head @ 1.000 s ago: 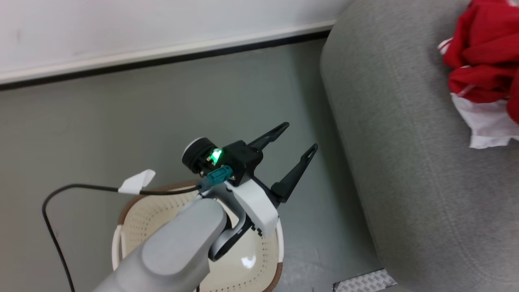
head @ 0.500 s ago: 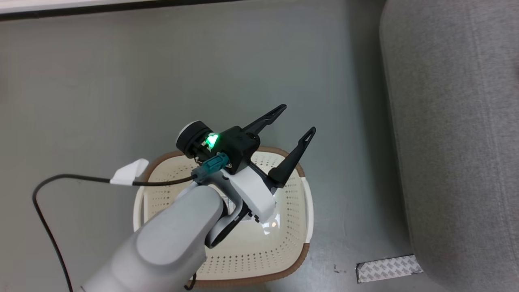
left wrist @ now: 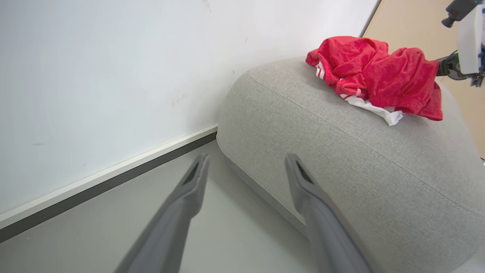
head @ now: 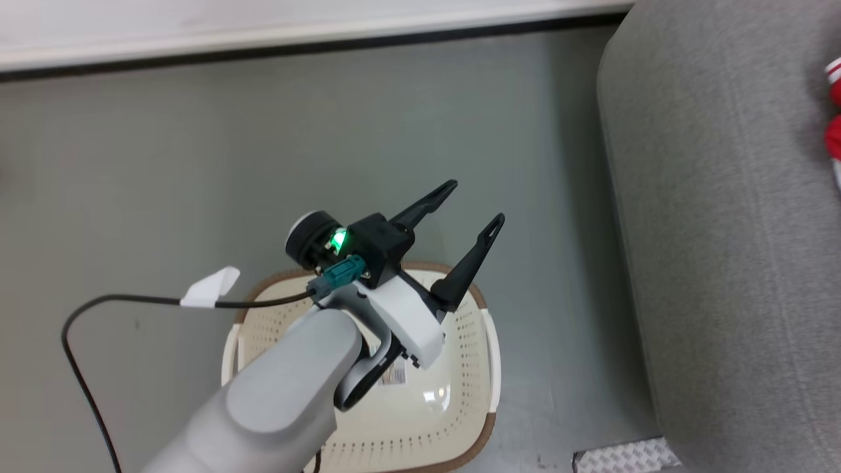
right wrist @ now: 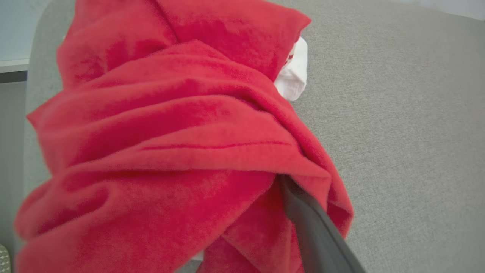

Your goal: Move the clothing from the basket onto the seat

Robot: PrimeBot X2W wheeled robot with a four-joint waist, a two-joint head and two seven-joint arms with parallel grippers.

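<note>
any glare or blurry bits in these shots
Head view: sharp, with one small glare spot on the basket floor and a green light glowing behind the left hand. Left wrist view: its fingers are soft, the clothing and seat crisp. Right wrist view: clothing close to the lens, blurred.

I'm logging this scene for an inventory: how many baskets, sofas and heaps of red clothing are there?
basket: 1
sofa: 1
heap of red clothing: 1 (it lies on the sofa; the garments in it cannot be counted apart)
total: 3
</note>
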